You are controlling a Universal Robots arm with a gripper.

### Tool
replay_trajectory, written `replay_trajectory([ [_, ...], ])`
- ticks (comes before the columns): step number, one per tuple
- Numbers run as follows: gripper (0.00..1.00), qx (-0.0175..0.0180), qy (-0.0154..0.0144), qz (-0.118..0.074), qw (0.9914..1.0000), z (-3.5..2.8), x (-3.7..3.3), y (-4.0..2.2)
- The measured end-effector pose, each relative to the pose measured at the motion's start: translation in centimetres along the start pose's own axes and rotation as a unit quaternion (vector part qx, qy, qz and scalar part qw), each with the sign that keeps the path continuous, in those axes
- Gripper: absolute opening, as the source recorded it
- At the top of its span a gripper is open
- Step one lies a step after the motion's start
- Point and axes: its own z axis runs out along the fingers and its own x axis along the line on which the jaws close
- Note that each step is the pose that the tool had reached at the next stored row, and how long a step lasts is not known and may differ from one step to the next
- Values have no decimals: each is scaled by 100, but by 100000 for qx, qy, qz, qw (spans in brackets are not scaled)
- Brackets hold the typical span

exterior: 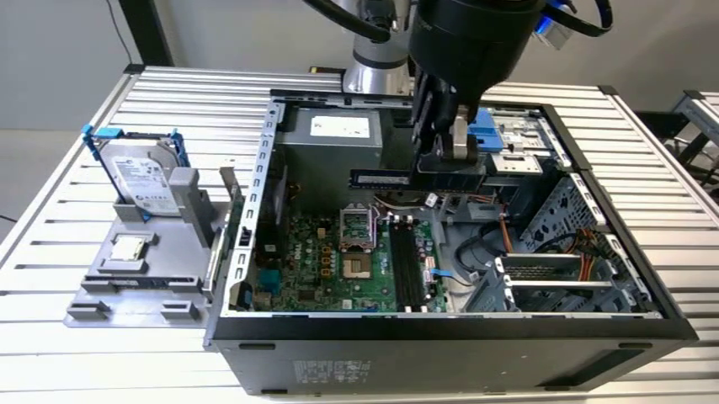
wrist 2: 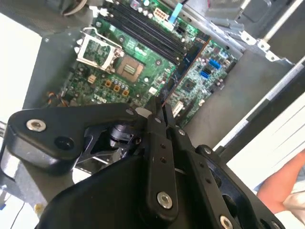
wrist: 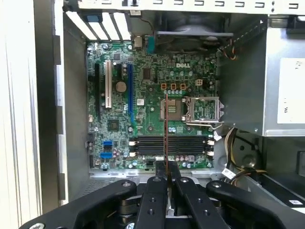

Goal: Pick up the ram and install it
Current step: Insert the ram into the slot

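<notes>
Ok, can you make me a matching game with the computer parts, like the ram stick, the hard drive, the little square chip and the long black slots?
Things:
1 ram stick
2 hard drive
3 square chip
4 black slots

Places:
A lying flat on the grey tray
B empty, on the green board
C pinched in the gripper above the open case
D standing on edge outside the case

Pairs: 1-C, 2-D, 3-A, 4-B
</notes>
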Motion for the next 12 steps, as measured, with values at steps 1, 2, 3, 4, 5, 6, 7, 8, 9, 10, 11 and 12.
replay_trajectory([
  [1,0,1,-1,-2,100000,1,-35,0],
  [2,0,1,-5,0,100000,3,-64,-1],
  [3,0,0,-4,-1,100000,4,-89,-3],
  [4,0,-1,1,-5,100000,5,-112,-10],
  [5,0,-3,0,-12,100000,6,-131,-19],
  [6,0,-5,-2,-1,100000,6,-146,-29],
  [7,0,-9,2,14,100000,6,-156,-46],
  [8,0,-7,-3,44,100000,6,-165,-67],
  [9,0,-6,-3,77,100000,6,-172,-89],
  [10,0,-5,-3,116,100000,5,-178,-112],
  [11,0,-4,-3,163,100000,5,-183,-136],
  [12,0,1,-6,235,100000,4,-187,-159],
])
